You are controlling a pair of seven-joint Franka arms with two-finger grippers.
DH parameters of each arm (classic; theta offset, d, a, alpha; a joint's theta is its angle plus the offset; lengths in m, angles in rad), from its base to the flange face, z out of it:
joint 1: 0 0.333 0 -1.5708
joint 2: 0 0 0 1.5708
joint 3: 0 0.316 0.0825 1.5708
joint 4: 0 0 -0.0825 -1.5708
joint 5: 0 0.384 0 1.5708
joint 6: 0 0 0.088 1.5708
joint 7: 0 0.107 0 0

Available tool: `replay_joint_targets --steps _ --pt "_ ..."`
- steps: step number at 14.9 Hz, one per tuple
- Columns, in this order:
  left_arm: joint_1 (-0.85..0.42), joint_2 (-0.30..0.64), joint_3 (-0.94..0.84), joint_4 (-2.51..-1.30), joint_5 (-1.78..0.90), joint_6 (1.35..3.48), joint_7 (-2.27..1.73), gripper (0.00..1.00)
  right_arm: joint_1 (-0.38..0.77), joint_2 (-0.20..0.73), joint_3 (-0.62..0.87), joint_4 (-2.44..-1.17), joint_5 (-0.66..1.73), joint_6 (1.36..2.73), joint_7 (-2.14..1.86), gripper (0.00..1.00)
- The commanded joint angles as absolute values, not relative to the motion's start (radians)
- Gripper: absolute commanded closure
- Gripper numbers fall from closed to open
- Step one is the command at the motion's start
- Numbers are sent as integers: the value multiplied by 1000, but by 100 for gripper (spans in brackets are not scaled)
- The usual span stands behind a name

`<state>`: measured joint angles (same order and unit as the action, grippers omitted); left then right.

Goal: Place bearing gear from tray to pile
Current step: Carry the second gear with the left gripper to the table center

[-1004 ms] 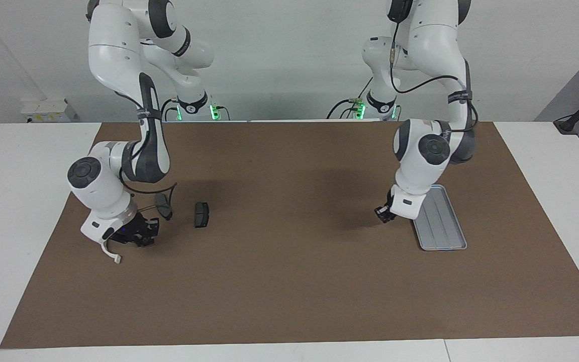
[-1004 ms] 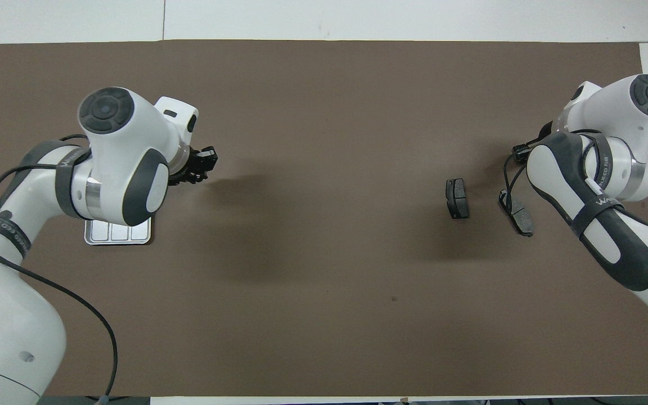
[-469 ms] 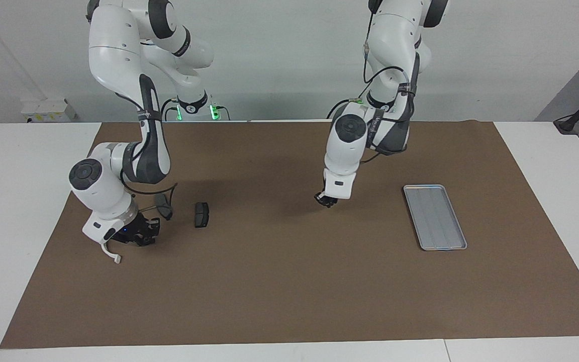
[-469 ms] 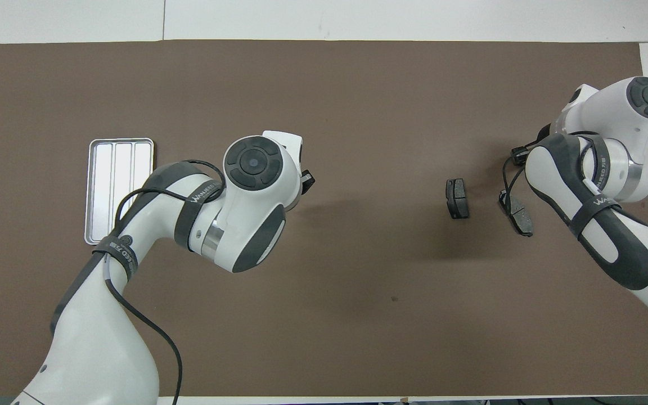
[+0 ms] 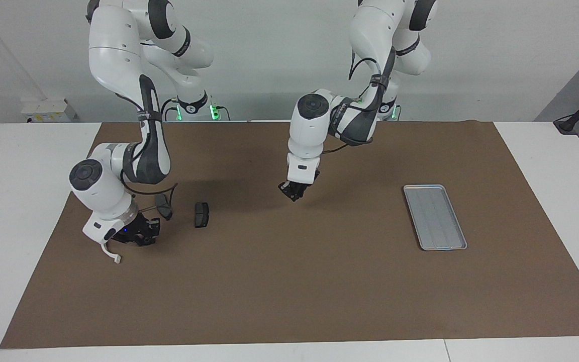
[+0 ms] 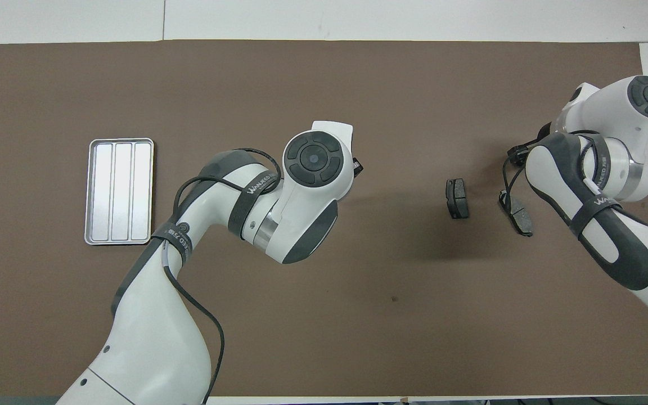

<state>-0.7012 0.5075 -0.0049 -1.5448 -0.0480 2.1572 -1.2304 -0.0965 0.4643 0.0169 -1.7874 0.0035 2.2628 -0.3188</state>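
Left gripper [image 5: 293, 192], fingers pressed together on something too small to identify, hangs over bare mat between tray [image 5: 435, 217] and pile [image 5: 201, 214]; right gripper [image 5: 141, 236], finger state unclear, crowds the pile, so collision seems possible.

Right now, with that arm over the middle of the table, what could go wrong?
The left gripper hangs over bare mat, away from the brake pads; anything small it lets go here would miss them. The right gripper sits low beside those pads, so the two arms might bump there.
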Motion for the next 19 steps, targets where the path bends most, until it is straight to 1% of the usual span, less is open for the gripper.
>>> replay_joint_targets --steps 1,3,6,8,10,14,19 --pt "-728 595 14 -1430 -60 2086 -1241 86 -95 443 23 -1792 14 2267 -305 17" --pt "-735 603 14 -1440 -57 2097 -1247 86 -92 436 21 -1792 11 2264 -304 0" --pt "-736 612 12 -1463 -55 2149 -1253 86 -91 417 20 -1786 -6 2246 -304 0" --pt "-735 611 14 -1502 -54 2198 -1253 86 -91 402 20 -1770 -6 2209 -304 0" --pt "-732 611 15 -1511 -52 2201 -1253 86 -91 393 20 -1750 -6 2180 -304 0" --pt "-727 607 15 -1561 -41 2250 -1253 86 -87 367 21 -1747 -8 2168 -307 0" --pt "-723 604 15 -1594 -41 2281 -1252 85 -87 345 21 -1749 -5 2163 -264 0"
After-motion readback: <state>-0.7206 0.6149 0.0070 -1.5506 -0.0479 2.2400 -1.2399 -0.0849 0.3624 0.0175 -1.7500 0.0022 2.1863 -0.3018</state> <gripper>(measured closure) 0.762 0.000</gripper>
